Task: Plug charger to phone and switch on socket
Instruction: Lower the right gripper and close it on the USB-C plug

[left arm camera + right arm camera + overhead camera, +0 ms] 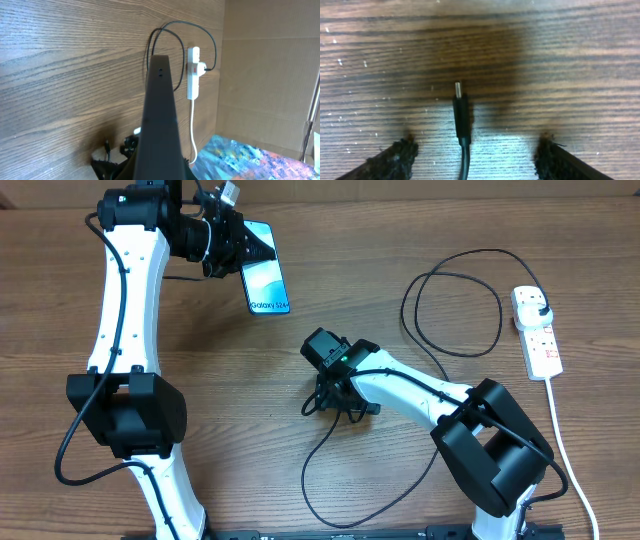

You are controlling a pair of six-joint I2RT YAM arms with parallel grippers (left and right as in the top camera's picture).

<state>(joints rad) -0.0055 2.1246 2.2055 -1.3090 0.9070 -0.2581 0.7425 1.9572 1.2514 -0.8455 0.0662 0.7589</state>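
Right claw: the right claw (476,147) hangs low over the bench (400,230) with its jaws wide and nothing between them gripped.
Right fingers: the two dark fingertips (395,157) stand one on each side of the charger (462,122), both clear of it.
Charger tip: the small metal connector tip (458,91) lies flat on the wood, pointing away from the wrist camera, roughly midway between the jaws.
Charger run: from the tip the thin black cable curls toward the near edge of the bench, passes under the right arm, then makes a big loop before reaching the white plug (540,306).
Socket: the white socket (540,345) lies at the bench's right side, with the white plug seated in its far end and its white cord (562,440) trailing toward the near edge.
Left claw: the left claw (243,255) is clamped on the phone (268,285) near its far end.
Phone: it is at the far left, well apart from the charger tip, screen up in the overhead view; from the left wrist only its dark edge shows.
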